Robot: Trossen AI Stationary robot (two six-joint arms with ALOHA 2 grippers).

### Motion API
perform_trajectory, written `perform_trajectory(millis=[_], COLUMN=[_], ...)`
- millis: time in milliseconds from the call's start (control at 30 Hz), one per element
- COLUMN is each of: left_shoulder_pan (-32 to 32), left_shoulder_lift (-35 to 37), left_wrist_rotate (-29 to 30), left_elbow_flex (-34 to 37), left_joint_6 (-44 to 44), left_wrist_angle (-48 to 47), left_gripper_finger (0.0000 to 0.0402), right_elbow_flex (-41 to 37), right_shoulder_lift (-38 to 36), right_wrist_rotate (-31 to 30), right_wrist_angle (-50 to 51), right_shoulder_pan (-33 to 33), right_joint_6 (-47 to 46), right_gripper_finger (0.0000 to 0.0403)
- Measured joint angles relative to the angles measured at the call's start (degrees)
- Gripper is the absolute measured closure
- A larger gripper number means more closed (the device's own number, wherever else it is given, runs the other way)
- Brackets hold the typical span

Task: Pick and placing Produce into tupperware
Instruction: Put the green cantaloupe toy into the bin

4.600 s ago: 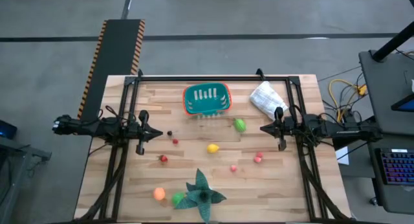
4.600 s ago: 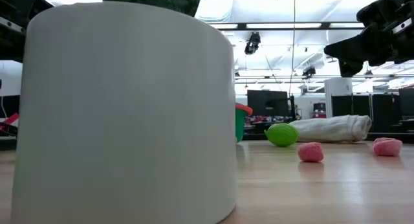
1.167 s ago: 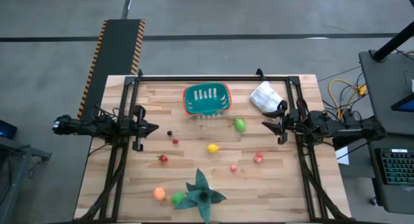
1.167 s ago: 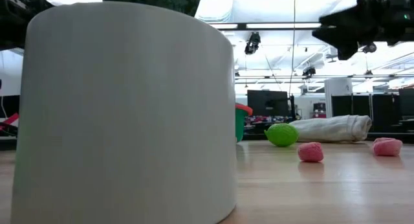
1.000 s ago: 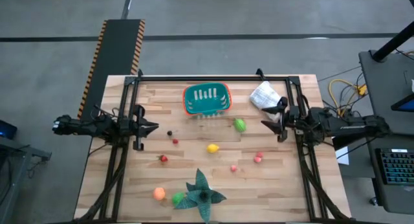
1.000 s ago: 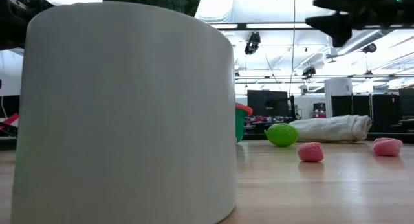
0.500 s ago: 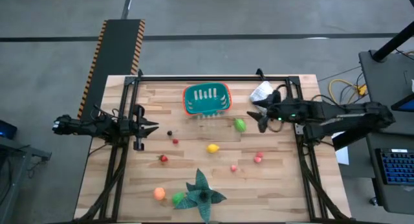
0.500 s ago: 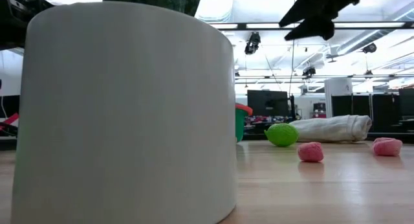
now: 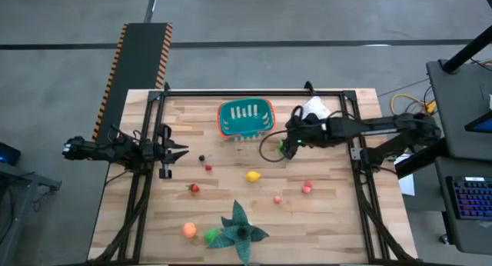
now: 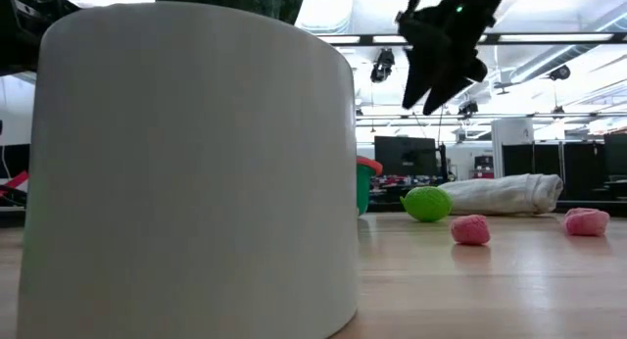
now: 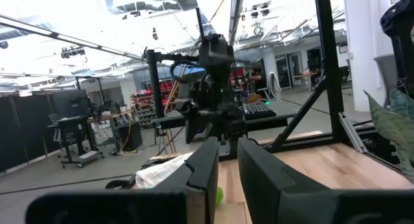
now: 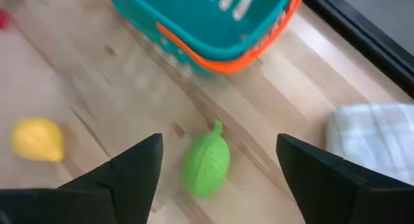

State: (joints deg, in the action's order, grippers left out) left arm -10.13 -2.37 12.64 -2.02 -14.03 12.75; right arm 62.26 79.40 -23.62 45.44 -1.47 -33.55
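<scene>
My right gripper [image 9: 286, 143] hangs open, fingers tipped down, above a green leaf-shaped produce piece [image 12: 207, 162] lying on the table; the low view shows it well clear of the piece. The teal tupperware [image 9: 246, 118] with an orange rim stands just beyond, toward the far edge. A yellow piece [image 9: 253, 176], two pink pieces [image 9: 307, 187], small red pieces [image 9: 194, 188] and an orange piece [image 9: 189, 230] lie scattered on the table. My left gripper [image 9: 181, 150] waits slightly open at the table's left side.
A wrinkled white cloth [image 9: 314, 108] lies at the far right, beside the tupperware. A dark green star-shaped leafy thing [image 9: 240, 229] lies near the front edge with a green piece [image 9: 211, 236] beside it. A large white cylinder [image 10: 191, 172] blocks the left of the low view.
My right gripper has swung from the table's right side toward the left, out over the green piece, and has tipped its fingers downward. My left gripper has risen a little and opened slightly; all produce has kept still.
</scene>
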Motion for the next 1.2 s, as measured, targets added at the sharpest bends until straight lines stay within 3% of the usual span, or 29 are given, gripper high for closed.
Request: perform_trajectory(millis=[267, 500, 800, 1200], left_shoulder_pan=[0.0, 0.0, 0.0, 0.0], left_shoulder_lift=[0.0, 0.0, 0.0, 0.0], left_wrist_rotate=[-0.3, -0.3, -0.4, -0.4], left_elbow_flex=[0.0, 0.0, 0.0, 0.0], left_joint_6=[0.2, 0.2, 0.2, 0.2], left_wrist_angle=[0.1, 0.1, 0.0, 0.0], left_gripper_finger=[0.0356, 0.0356, 0.0356, 0.0356], right_elbow_flex=[3.9, 2.3, -5.1, -7.9], right_shoulder_lift=[7.9, 8.4, 7.8, 9.1], right_wrist_rotate=[0.0, 1.2, 9.1, 12.1], right_wrist_angle=[5.6, 5.2, -4.8, -10.9], right_shoulder_pan=[-2.0, -4.7, -7.5, -7.2], right_joint_6=[-1.8, -1.1, -2.0, -3.1], right_gripper_finger=[0.0070, 0.0048, 0.0046, 0.0046])
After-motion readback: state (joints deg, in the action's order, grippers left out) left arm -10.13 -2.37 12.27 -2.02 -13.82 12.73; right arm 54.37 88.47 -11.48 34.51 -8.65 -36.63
